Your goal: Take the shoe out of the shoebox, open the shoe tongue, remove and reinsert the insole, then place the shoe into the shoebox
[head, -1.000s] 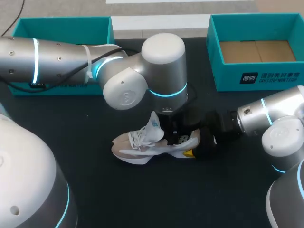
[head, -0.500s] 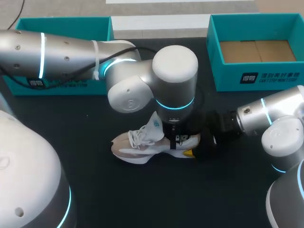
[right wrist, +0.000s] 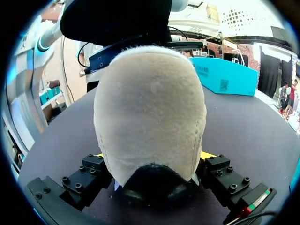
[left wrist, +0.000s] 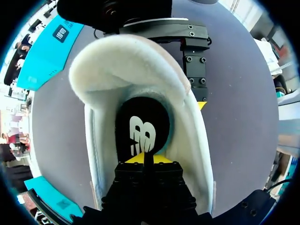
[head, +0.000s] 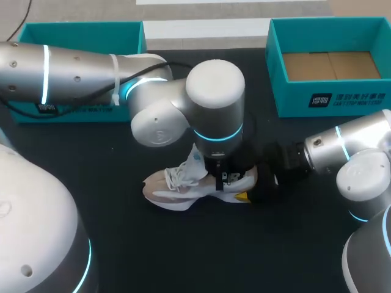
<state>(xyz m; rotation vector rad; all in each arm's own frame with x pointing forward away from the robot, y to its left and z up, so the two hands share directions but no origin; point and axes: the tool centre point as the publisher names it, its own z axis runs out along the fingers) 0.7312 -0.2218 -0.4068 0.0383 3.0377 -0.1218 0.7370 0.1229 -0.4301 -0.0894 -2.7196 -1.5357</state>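
Note:
A white and beige shoe [head: 183, 189] lies on its sole on the black table, toe to the left and tongue [head: 197, 160] pulled up. My left gripper [head: 221, 178] points down into its opening. In the left wrist view its yellow tips [left wrist: 144, 159] are pressed together on the black insole [left wrist: 143, 126] with a white logo. My right gripper [head: 255, 188] comes in from the right at the heel. The padded heel [right wrist: 150, 103] sits between its wide-set fingers [right wrist: 89, 176], which touch it on both sides.
A teal shoebox [head: 330, 101] with a cardboard floor stands at the back right. A second teal box [head: 79, 30] is at the back left, partly behind my left arm. Bare black table lies in front of the shoe.
My left gripper's fingers closed inside the shoe's opening. Its wrist swung slightly to the right, then back. The shoe and my right arm stayed put.

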